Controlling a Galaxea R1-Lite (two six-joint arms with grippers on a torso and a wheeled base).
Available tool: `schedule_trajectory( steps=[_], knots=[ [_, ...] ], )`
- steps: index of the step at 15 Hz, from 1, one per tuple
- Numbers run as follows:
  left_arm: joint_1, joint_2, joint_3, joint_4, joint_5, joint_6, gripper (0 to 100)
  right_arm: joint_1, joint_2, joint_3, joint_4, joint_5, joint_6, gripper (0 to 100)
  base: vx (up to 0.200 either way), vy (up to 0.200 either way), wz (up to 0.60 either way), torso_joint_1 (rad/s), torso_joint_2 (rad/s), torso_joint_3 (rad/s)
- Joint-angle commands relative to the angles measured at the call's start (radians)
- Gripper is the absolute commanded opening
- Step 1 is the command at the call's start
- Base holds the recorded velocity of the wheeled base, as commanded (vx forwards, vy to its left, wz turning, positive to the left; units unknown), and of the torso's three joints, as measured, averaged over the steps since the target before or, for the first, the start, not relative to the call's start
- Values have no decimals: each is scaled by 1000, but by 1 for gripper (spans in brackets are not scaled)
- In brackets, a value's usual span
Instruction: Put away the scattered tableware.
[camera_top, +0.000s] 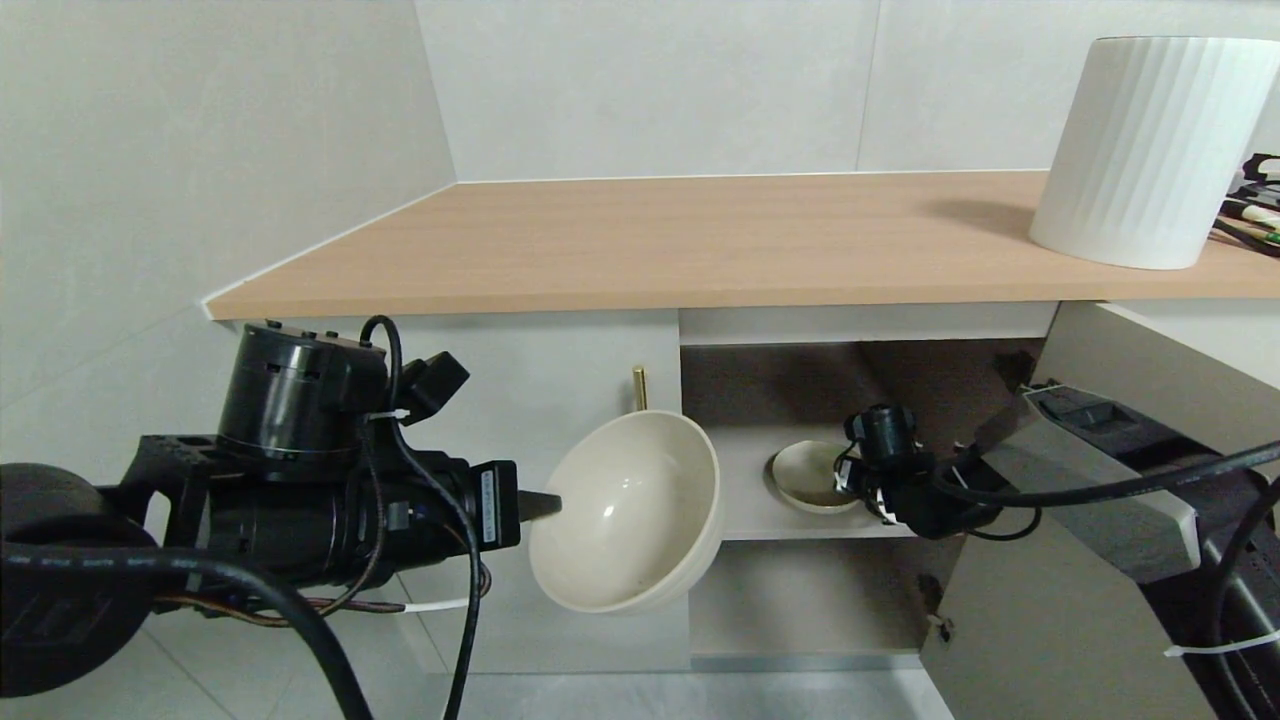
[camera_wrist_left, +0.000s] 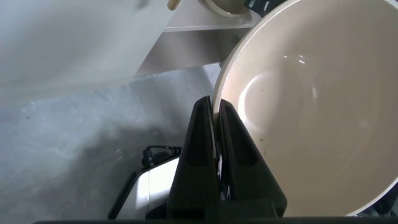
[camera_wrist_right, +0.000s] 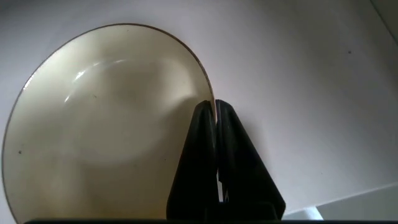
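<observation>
My left gripper (camera_top: 548, 505) is shut on the rim of a large cream bowl (camera_top: 630, 510), held tilted on its side in front of the closed cabinet door. In the left wrist view its fingers (camera_wrist_left: 214, 124) pinch the bowl (camera_wrist_left: 311, 106) at the rim. My right gripper (camera_top: 858, 480) is inside the open cabinet, shut on the rim of a small cream dish (camera_top: 808, 475) that is on or just above the shelf (camera_top: 750, 510). In the right wrist view the dish (camera_wrist_right: 106, 118) lies against the pale shelf with the gripper (camera_wrist_right: 216, 112) clamped on its edge.
A wooden countertop (camera_top: 700, 240) runs above the cabinet, with a white ribbed container (camera_top: 1150, 150) at its right end. The cabinet door (camera_top: 1080, 500) stands open to the right. A brass handle (camera_top: 639, 388) sticks out of the closed door beside the bowl.
</observation>
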Motion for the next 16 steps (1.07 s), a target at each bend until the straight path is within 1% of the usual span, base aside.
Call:
schedule_trajectory(
  steps=[1, 2, 5, 6, 7, 8, 9, 10, 11, 13, 14, 15, 16],
  knots=[
    [0, 4, 0, 0, 0, -1, 0, 0, 3, -3, 0, 0, 1, 0, 0, 0, 0, 0, 0, 0],
    [0, 4, 0, 0, 0, -1, 0, 0, 1, -3, 0, 0, 7, 100, 0, 0, 0, 0, 0, 0],
    [0, 6, 0, 0, 0, -1, 0, 2, -11, 5, 0, -1, 17, 100, 0, 0, 0, 0, 0, 0],
    [-6, 14, 0, -2, -2, 1, 0, 2, -35, 29, 3, 0, 24, 100, 0, 0, 0, 0, 0, 0],
    [-14, 35, -1, -3, 9, 1, 0, 6, -84, 83, 2, 0, 29, 100, 0, 0, 0, 0, 0, 0],
    [-23, 46, -3, -6, 17, 1, 0, 10, -109, 109, 2, 0, 30, 100, 0, 0, 0, 0, 0, 0],
    [-37, 70, -3, -16, 40, 1, 0, 11, -150, 155, 2, 6, 30, 100, 0, 0, 0, 0, 0, 0],
    [-77, 155, -8, -66, 155, -1, 0, 37, -289, 295, 3, 68, 29, 100, 0, 0, 0, 0, 0, 0],
    [-100, 196, -12, -85, 208, -2, 0, 52, -368, 370, 5, 112, 29, 100, 0, 0, 0, 0, 0, 0],
    [-143, 265, -17, -85, 282, -2, 0, 102, -554, 502, 16, 227, 27, 100, 0, 0, 0, 0, 0, 0],
    [-166, 294, -17, -85, 306, -2, 0, 135, -641, 529, 65, 266, 24, 100, 0, 0, 0, 0, 0, 0],
    [-175, 308, -17, -85, 319, -2, 0, 155, -687, 532, 103, 281, 24, 100, 0, 0, 0, 0, 0, 0],
    [-196, 334, -17, -85, 339, -2, 0, 214, -796, 532, 224, 318, 24, 100, 0, 0, 0, 0, 0, 0]
  ],
)
